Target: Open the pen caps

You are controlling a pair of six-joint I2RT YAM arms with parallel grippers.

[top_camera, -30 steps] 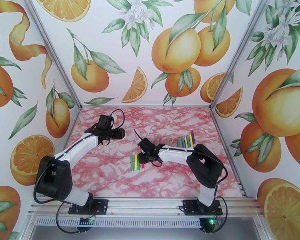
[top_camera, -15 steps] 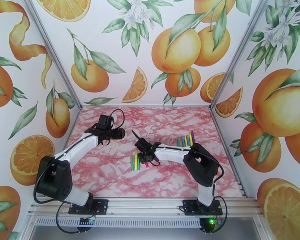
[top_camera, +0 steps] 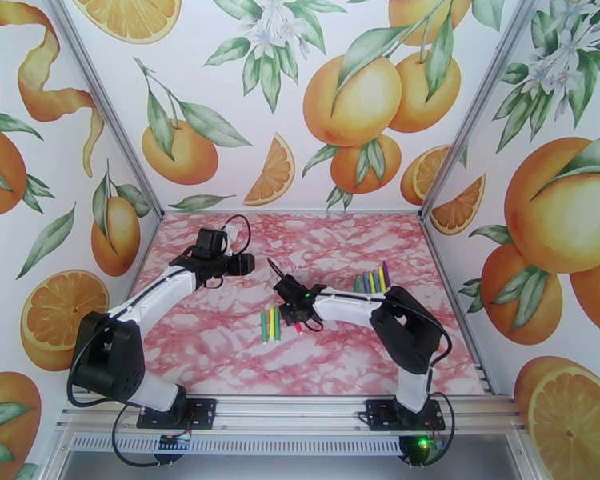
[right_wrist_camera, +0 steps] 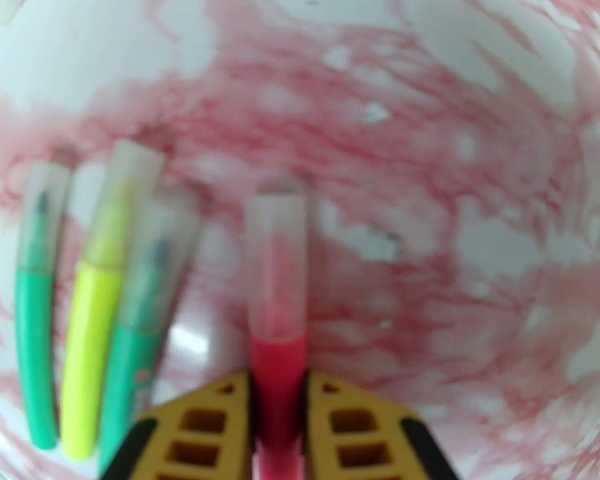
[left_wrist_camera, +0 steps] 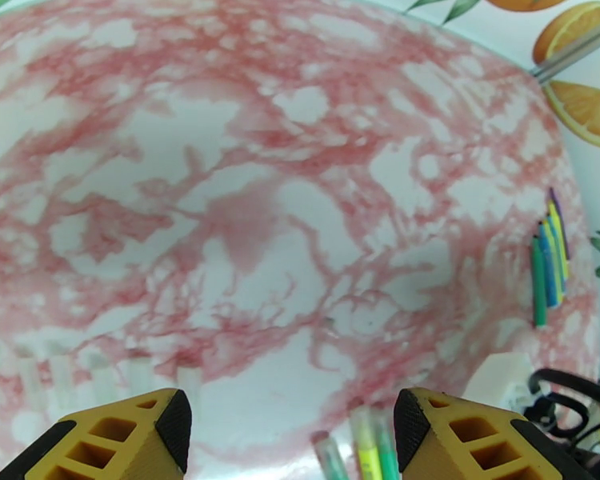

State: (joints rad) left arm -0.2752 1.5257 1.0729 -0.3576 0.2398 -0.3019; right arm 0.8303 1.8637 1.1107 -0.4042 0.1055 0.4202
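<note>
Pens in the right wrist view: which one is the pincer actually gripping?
The red pen, pinched between the right pincer's yellow fingers. The yellow pen and the green pens lie loose on the table beside it.

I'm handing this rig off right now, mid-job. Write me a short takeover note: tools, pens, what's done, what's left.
Right tool: shut on the red pen by its barrel, low at the table; its clear cap is on.
Left tool: open, empty, raised over the marble table.
Pens: three pens (green, yellow, green) lie capped right beside the red one. A second row of pens lies toward the table's right side, caps too small to judge.
Done: a row of clear caps is off, loose on the table.
Left: pull the red cap, probably with the left tool, then the rest.
</note>
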